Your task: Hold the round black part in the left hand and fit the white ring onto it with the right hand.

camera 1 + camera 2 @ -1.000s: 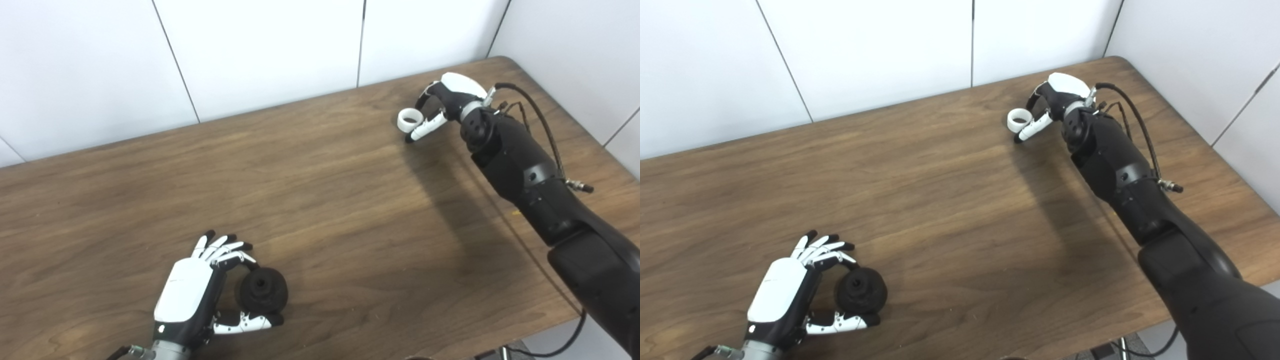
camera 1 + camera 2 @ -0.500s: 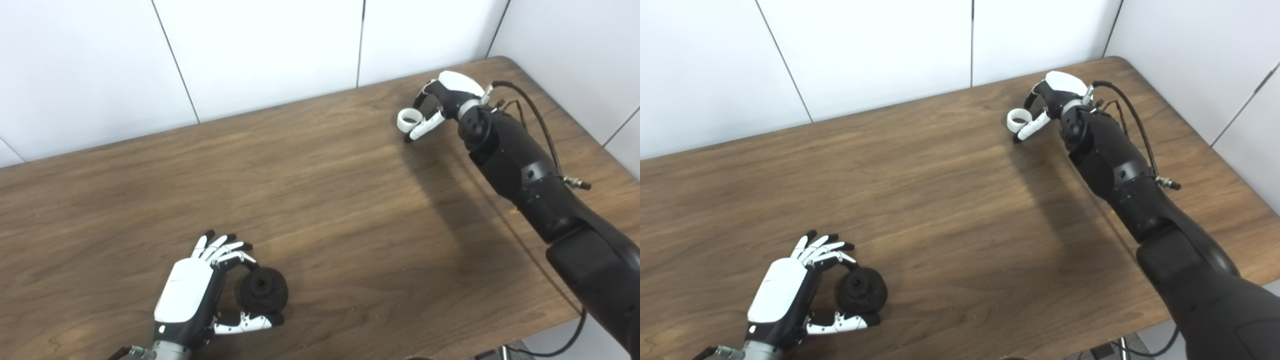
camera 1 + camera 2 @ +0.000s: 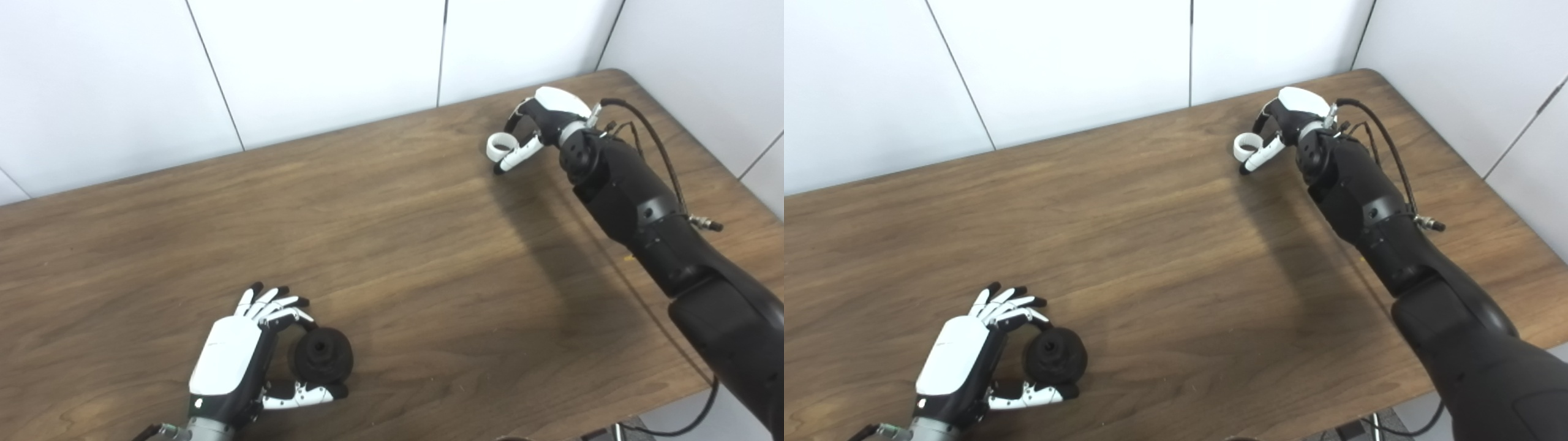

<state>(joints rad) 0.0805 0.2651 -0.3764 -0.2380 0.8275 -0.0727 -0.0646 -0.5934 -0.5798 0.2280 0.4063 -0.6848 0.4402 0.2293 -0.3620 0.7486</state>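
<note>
- Near edge: left hand (image 3: 236, 361) low over the wooden table (image 3: 398, 257), white back facing up, wrapped around the round black part (image 3: 321, 355).
- Fingers (image 3: 278, 306) curled over the part's far side, thumb (image 3: 300, 394) hooked under its near side; part sits just right of the palm, clamped between the two.
- Small centre hole in the part facing up toward the cameras.
- Can't tell whether the part rests on the table or hangs just off it.
- Mid table: bare wood between the hands, crossed only by the right arm's shadow.
- Far right: right hand (image 3: 539, 125) reaching out near the table's back corner, well apart from the left hand.
- White ring (image 3: 500, 146) at that hand's fingertips, just left of the palm, pinched between thumb and fingers, opening turned upward.
- Black cable (image 3: 649, 135) looping off the right wrist, trailing back along the forearm.
- Behind the table: white panelled wall (image 3: 318, 67).
</note>
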